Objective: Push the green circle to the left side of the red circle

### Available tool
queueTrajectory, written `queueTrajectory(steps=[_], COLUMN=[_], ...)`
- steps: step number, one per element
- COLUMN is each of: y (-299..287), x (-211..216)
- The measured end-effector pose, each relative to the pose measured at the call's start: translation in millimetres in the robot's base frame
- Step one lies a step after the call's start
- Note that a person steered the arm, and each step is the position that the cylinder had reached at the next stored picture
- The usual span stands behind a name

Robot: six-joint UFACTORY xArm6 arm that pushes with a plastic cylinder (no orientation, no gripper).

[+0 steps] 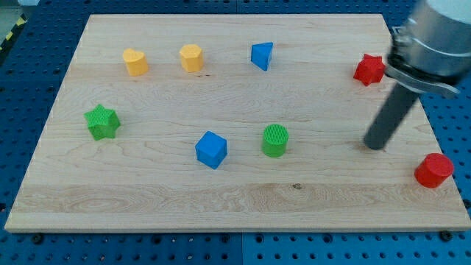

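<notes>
The green circle (274,140) stands on the wooden board, right of the middle. The red circle (433,170) sits near the board's right edge, low in the view. My tip (374,146) touches the board between them, well to the right of the green circle and up-left of the red circle, touching neither.
A blue cube (211,149) lies just left of the green circle. A green star (101,121) is at the left. A yellow heart (135,62), a yellow hexagon (191,57) and a blue triangle (262,55) line the top. A red star (369,69) is at the upper right.
</notes>
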State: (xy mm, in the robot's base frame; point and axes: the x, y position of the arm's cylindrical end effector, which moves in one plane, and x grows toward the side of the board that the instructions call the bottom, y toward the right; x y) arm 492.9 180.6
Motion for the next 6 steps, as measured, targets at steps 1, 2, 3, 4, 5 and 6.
queueTrajectory(steps=[1, 2, 3, 4, 5, 6], y=[-60, -122, -170, -146, -59, -22], x=[-27, -42, -30, 5, 30, 36])
